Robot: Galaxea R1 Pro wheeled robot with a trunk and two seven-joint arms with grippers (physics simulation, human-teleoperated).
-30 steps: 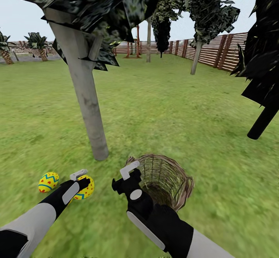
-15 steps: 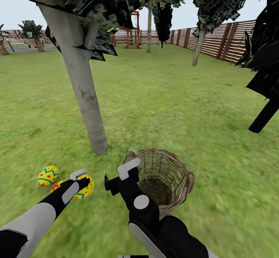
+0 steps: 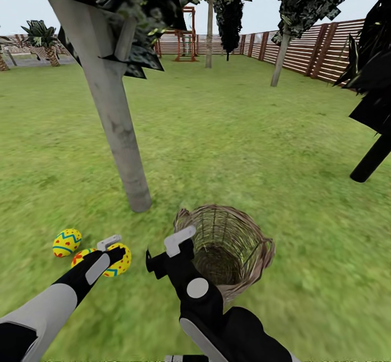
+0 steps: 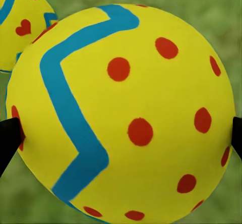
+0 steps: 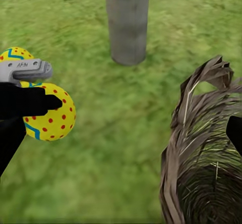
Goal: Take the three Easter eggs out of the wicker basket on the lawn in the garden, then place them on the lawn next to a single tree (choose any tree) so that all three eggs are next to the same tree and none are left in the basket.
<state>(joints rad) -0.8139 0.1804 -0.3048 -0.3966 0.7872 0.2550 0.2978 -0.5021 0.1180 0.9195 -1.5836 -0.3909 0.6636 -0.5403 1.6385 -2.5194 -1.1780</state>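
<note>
Third egg held low over the grass beside the pale tree, two already down.

My left gripper point(image 3: 113, 247) is clamped on a dotted egg point(image 3: 120, 260), dark fingertips point(image 4: 9, 135) pressing both its sides; the other two eggs point(image 3: 67, 242) lie on the lawn point(image 3: 228, 133) just left of it, near the grey tree point(image 3: 122, 150). The basket point(image 3: 231, 242) stands upright to the right and looks empty. My right gripper point(image 3: 175, 243) hovers at its near-left rim; I cannot tell how its jaws stand. If I let go from here, the egg may roll away or knock its neighbours. Flat mottled grass runs to a slatted fence point(image 3: 326, 52).
</note>
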